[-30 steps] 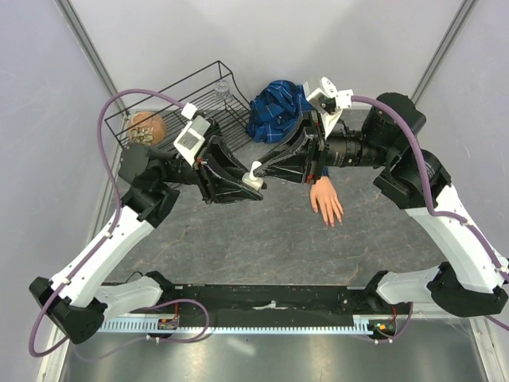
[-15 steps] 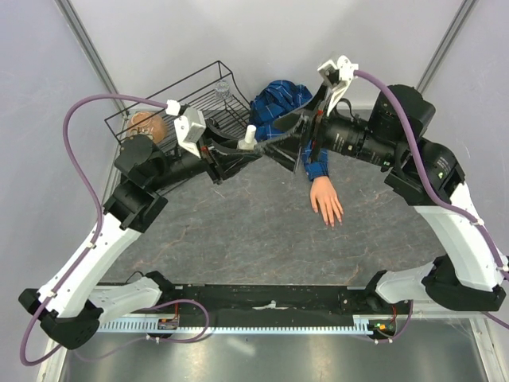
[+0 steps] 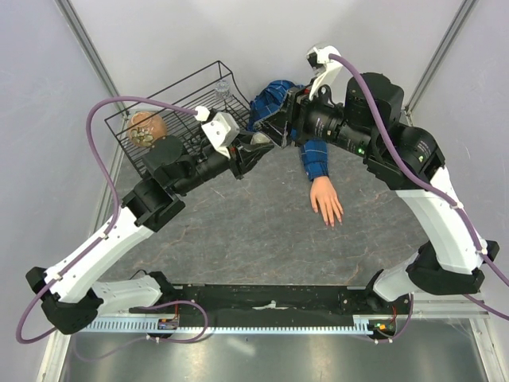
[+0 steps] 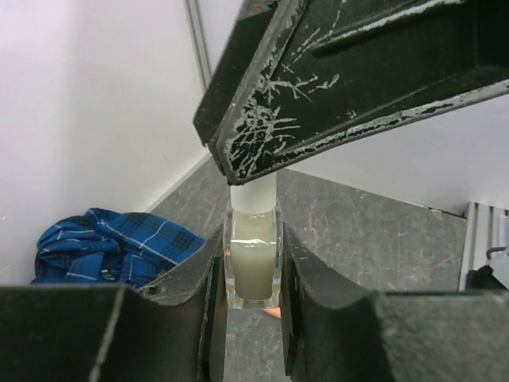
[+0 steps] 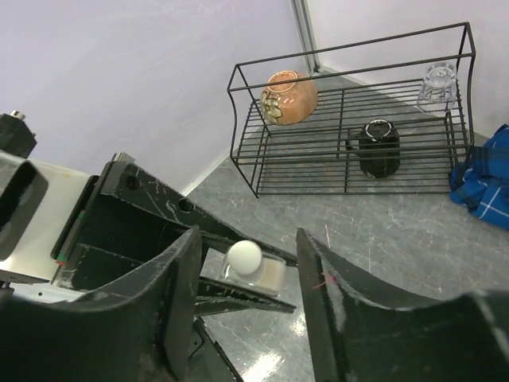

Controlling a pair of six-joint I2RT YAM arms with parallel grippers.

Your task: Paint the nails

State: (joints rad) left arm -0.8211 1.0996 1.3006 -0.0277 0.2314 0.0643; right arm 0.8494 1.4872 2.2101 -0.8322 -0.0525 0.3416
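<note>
The left gripper (image 4: 253, 274) is clamped on the clear bottle (image 4: 253, 267). Its white cap (image 5: 242, 256) sits between the right gripper's (image 5: 248, 239) spread jaws, apparently untouched. In the overhead view the two grippers partly hide the bottle. The nails (image 3: 332, 220) tip the mannequin hand (image 3: 325, 199) right of centre, too small to make out.
</note>
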